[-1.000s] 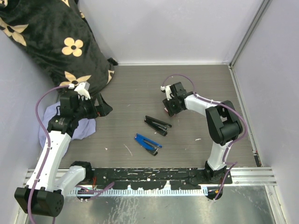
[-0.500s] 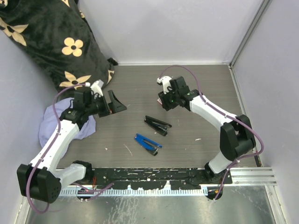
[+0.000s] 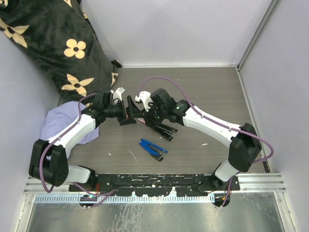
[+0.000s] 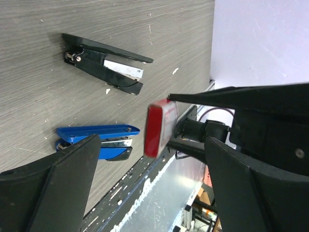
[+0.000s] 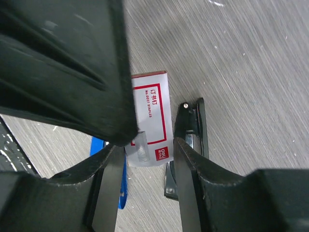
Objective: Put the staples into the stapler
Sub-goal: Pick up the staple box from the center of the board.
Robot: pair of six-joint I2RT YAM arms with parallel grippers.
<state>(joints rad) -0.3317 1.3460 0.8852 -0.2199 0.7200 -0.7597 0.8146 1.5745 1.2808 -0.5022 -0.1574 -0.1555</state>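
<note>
The staples (image 5: 150,118) are a small white box with a red label, held above the table. My right gripper (image 5: 148,147) is shut on its lower end. In the left wrist view the box (image 4: 157,128) shows its red edge between the wide-apart fingers of my left gripper (image 4: 151,145), which is open. In the top view the left gripper (image 3: 129,112) and right gripper (image 3: 141,114) meet mid-table, hiding the box. A black stapler (image 3: 163,129) lies just below them and a blue stapler (image 3: 153,148) nearer. Both also show in the left wrist view: black stapler (image 4: 108,70), blue stapler (image 4: 96,140).
A black cushion with cream flowers (image 3: 53,43) fills the far left corner. A lavender cloth (image 3: 60,126) lies under the left arm. Grey walls close in the back and right. A metal rail (image 3: 154,180) runs along the near edge.
Both arms have swung to the middle. The right gripper carried the staples box leftward over the black stapler. The left gripper moved right, and its open fingers now flank the box.
</note>
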